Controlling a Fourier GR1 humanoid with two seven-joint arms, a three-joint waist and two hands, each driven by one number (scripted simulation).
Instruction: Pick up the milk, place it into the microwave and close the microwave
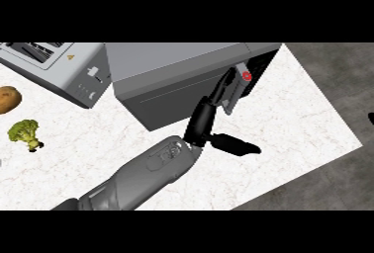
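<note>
The grey microwave (175, 62) stands at the back of the counter, its dark opening (264, 62) facing right. The milk (235, 91), a grey carton with a red cap (246, 75), leans at the mouth of that opening. My left hand (201, 123) reaches up from the lower left. Its straight fingers (221, 89) lie along the carton's left side, and the thumb (235, 145) sticks out to the right, away from the carton. The hand is open. A black sliver (371, 118) at the right edge may be my right hand.
A silver toaster (55, 69) sits at the back left. A potato (7, 99) and a broccoli floret (25, 133) lie near the left edge. The white counter (306, 128) ends in a slanted edge on the right, with dark floor beyond.
</note>
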